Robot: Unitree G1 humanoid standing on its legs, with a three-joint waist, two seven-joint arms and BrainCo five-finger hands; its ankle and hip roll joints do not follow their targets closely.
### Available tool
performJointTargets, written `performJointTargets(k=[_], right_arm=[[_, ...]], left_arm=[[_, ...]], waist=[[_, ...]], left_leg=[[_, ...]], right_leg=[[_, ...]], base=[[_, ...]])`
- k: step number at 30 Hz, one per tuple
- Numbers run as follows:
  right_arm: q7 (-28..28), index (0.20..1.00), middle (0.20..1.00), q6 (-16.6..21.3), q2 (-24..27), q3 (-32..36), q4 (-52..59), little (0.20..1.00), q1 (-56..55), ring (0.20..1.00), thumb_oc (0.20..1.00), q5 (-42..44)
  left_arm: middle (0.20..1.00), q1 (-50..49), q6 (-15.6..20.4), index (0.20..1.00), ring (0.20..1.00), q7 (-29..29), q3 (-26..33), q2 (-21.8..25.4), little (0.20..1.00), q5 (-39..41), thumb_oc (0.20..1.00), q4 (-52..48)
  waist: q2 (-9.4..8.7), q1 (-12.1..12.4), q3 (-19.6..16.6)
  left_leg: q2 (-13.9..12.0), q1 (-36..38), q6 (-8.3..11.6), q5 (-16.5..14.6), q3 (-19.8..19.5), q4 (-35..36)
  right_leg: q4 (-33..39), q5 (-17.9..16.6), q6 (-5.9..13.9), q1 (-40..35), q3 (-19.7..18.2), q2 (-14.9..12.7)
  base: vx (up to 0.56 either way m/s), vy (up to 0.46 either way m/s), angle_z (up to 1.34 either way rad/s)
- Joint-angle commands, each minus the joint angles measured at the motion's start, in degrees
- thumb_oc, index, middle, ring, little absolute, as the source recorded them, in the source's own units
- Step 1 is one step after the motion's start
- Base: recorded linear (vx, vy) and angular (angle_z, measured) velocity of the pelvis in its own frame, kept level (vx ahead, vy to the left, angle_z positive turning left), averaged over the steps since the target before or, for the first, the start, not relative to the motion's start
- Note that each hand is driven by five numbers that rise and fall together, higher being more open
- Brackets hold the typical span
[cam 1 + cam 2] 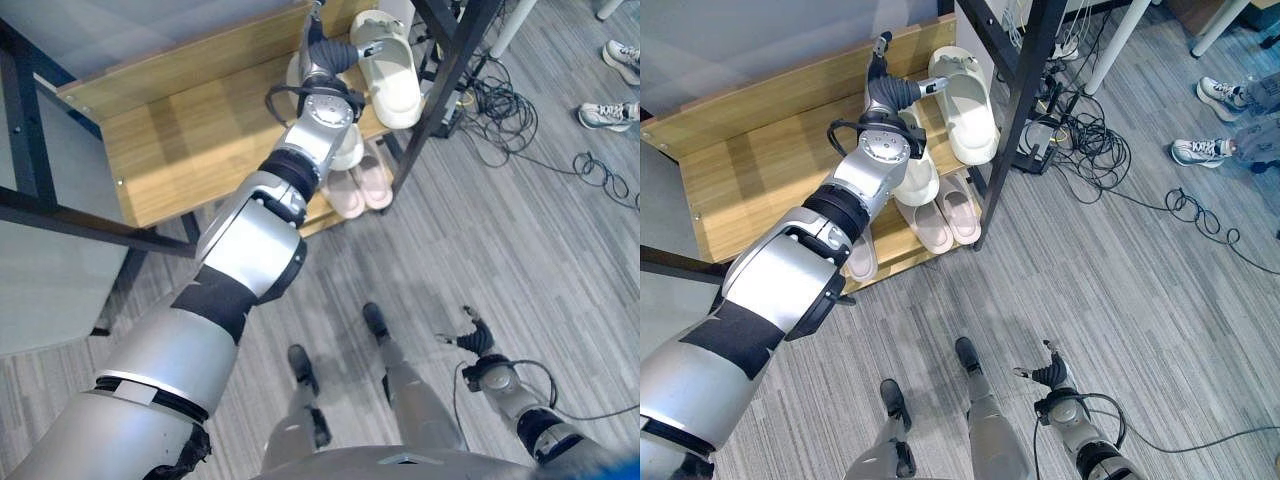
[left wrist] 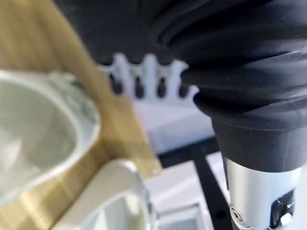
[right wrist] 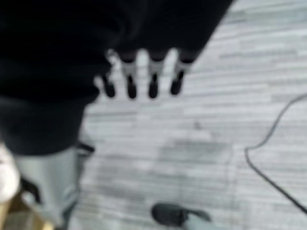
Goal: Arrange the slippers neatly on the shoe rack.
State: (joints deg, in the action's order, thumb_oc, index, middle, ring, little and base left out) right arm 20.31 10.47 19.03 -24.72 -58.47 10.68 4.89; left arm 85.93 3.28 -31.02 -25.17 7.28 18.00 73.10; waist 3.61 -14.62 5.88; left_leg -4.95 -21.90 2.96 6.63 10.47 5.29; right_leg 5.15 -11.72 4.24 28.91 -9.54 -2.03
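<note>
— Left hand point(image 1: 890, 90)?
— Stretched over the rack's point(image 1: 750, 160) upper shelf, thumb held above a cream slipper point(image 1: 965, 105) at the shelf's right edge; fingers straight, nothing gripped.
— Other slippers?
— A second cream one point(image 1: 915, 175) just beside the wrist on the same shelf; pink pair point(image 1: 945, 215) on the lower shelf's right end.
— Right hand point(image 1: 1050, 375)?
— Hanging low over the floor point(image 1: 1120, 300), fingers loosely spread, empty.

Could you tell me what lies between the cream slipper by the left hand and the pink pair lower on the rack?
In the right eye view, another cream slipper lies between the cream slipper near the left hand and the pink pair.
</note>
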Motion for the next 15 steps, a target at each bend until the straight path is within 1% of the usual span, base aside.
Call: performJointTargets(k=[1,3,6,10,15], right_arm=[[-0.59,1.0,1.0,0.49,3.54,2.62,-1.94,1.0,-1.1,1.0,1.0,0.54],[-0.8,1.0,1.0,0.51,3.71,3.05,-2.66,1.0,-1.27,1.0,1.0,0.73],[-0.87,1.0,1.0,0.64,3.29,3.79,-3.28,1.0,-1.68,1.0,1.0,1.06],[-0.9,1.0,1.0,0.75,2.68,4.26,-3.94,1.0,-1.82,1.0,1.0,1.6],[-0.73,1.0,1.0,0.53,1.84,4.55,-4.58,1.0,-1.54,1.0,1.0,2.08]], left_arm=[[1.0,5.6,3.59,1.0,1.0,-0.07,-1.66,0.95,1.0,-4.74,1.0,-0.37],[1.0,3.58,3.66,1.0,1.0,-0.52,-2.87,2.09,1.0,-8.0,1.0,-1.84],[1.0,-0.09,3.29,1.0,1.0,-1.18,-3.74,2.67,1.0,-12.6,1.0,-3.37],[1.0,-4.49,3.27,1.0,1.0,-2.01,-2.69,2.91,1.0,-14.12,1.0,-5.24],[1.0,-10.08,3.05,1.0,1.0,-1.98,-2.33,1.37,1.0,-16.22,1.0,-6.57]], waist=[[1.95,2.21,1.7],[2.03,2.72,1.62],[1.68,3.54,1.85],[1.06,4.39,2.11],[0.46,5.33,2.48]], left_leg=[[-1.59,5.18,2.5,-5.48,-3.95,-0.29],[-1.22,5.26,2.36,-5.18,-4.32,-0.29],[-1.17,5.82,2.2,-4.91,-4.95,-0.29],[-1.08,6.19,2.05,-4.67,-5.63,-0.29],[-0.86,6.67,1.92,-4.5,-6.39,-0.29]], right_leg=[[-1.47,6.76,3.49,-4.13,6.78,-2.1],[-1.31,6.75,3.57,-4.71,7.26,-2.39],[-1.27,6.8,3.56,-5.75,7.91,-2.49],[-1.23,6.91,3.49,-6.7,8.65,-2.62],[-1.27,7.09,3.39,-7.72,9.33,-2.79]], base=[[0.0,0.0,0.0],[-0.04,-0.007,0.05],[-0.04,-0.029,0.07],[-0.03,-0.033,0.12],[-0.03,-0.016,0.11]])
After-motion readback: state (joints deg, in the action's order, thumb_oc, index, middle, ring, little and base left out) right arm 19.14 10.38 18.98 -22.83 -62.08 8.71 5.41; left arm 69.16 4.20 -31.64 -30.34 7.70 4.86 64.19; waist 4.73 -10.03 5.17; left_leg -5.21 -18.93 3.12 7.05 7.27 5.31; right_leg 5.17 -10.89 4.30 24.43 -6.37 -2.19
